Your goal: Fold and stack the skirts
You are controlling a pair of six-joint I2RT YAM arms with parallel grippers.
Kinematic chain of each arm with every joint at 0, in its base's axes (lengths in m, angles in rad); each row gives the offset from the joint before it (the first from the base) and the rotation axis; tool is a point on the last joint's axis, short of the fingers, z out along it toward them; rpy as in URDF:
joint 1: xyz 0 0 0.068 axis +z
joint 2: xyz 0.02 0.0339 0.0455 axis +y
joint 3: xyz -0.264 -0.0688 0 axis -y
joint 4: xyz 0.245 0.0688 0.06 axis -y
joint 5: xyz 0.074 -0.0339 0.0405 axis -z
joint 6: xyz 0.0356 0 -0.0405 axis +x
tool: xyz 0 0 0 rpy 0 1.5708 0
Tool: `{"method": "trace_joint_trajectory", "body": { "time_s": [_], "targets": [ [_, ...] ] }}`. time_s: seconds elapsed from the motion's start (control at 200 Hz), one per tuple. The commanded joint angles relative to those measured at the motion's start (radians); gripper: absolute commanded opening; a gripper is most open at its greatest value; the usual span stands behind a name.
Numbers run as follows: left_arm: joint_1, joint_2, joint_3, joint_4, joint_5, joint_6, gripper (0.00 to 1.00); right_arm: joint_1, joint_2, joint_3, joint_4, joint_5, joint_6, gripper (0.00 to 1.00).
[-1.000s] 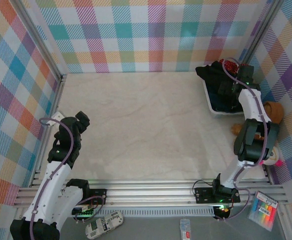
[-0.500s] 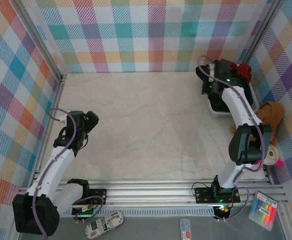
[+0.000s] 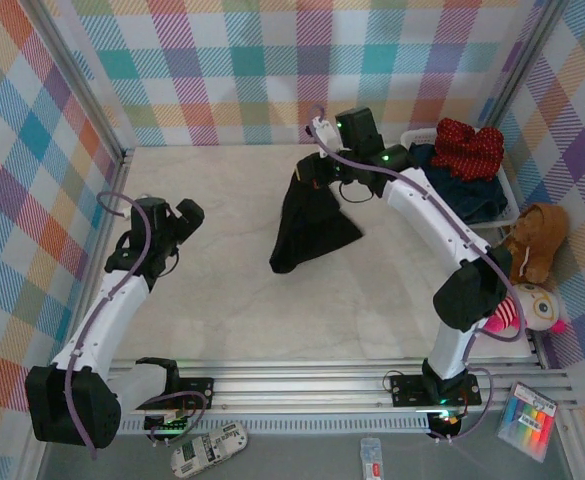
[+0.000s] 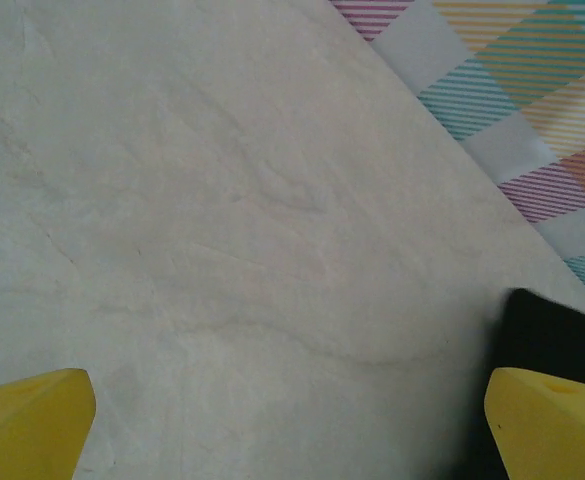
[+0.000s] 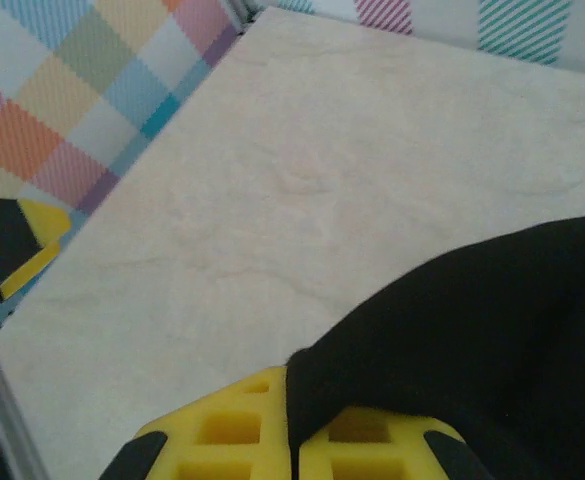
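- Black skirt (image 3: 310,232) hangs lengthwise from the right gripper (image 3: 317,168) — top edge pinched, hem spreading toward the near-left over mid-table (image 3: 222,290).
- Right gripper clamped on the cloth; left gripper (image 3: 182,222) spread wide, well apart.

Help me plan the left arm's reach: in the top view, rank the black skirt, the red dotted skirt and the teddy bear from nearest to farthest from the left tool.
From the left tool:
1. black skirt, mid-table.
2. red dotted skirt, far right corner.
3. teddy bear, right side, nearer the front.
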Motion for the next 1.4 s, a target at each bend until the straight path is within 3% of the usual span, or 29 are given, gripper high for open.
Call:
{"method": "trace_joint_trajectory", "body": {
  "time_s": [0.0, 0.15, 0.315, 0.38, 0.43, 0.505, 0.565, 0.665, 0.8, 0.9, 1.19, 1.24, 1.31, 1.395],
  "targets": [
    [-0.003, 0.011, 0.046, -0.047, 0.003, 0.056, 1.00, -0.031, -0.080, -0.093, 0.065, -0.097, 0.012, 0.00],
    [-0.003, 0.062, 0.069, -0.047, 0.043, 0.076, 1.00, -0.121, -0.146, -0.315, 0.160, -0.133, 0.051, 0.01],
    [-0.011, 0.174, 0.107, -0.046, 0.140, 0.068, 1.00, -0.250, -0.126, -0.464, 0.178, -0.074, 0.083, 0.21],
    [-0.020, 0.220, 0.125, -0.057, 0.156, 0.051, 1.00, -0.265, -0.098, -0.464, 0.138, 0.030, 0.074, 0.34],
    [-0.032, 0.254, 0.132, -0.059, 0.170, 0.039, 1.00, -0.265, -0.075, -0.443, 0.090, 0.104, 0.085, 0.55],
    [-0.060, 0.301, 0.149, -0.069, 0.175, 0.022, 1.00, -0.264, -0.068, -0.435, 0.049, 0.119, 0.102, 0.85],
    [-0.084, 0.340, 0.166, -0.089, 0.164, 0.014, 1.00, -0.262, -0.095, -0.474, 0.065, 0.150, 0.150, 1.00],
    [-0.122, 0.406, 0.194, -0.118, 0.152, -0.006, 1.00, -0.263, -0.155, -0.572, 0.083, 0.227, 0.279, 0.99],
    [-0.161, 0.484, 0.214, -0.110, 0.179, -0.050, 1.00, -0.236, -0.242, -0.770, 0.209, 0.031, 0.276, 0.99],
    [-0.179, 0.532, 0.225, -0.095, 0.199, -0.085, 1.00, -0.160, -0.271, -0.850, 0.200, 0.031, 0.252, 0.99],
    [-0.189, 0.583, 0.243, -0.064, 0.233, -0.124, 1.00, -0.036, -0.238, -1.006, 0.324, 0.011, 0.473, 0.94],
    [-0.189, 0.585, 0.243, -0.066, 0.234, -0.121, 1.00, -0.021, -0.225, -1.005, 0.353, -0.013, 0.484, 0.84],
    [-0.189, 0.588, 0.245, -0.067, 0.236, -0.119, 1.00, -0.006, -0.213, -0.985, 0.398, -0.059, 0.484, 0.56],
    [-0.189, 0.586, 0.242, -0.063, 0.242, -0.119, 1.00, 0.013, -0.205, -0.929, 0.427, -0.091, 0.469, 0.33]
  ]
}}
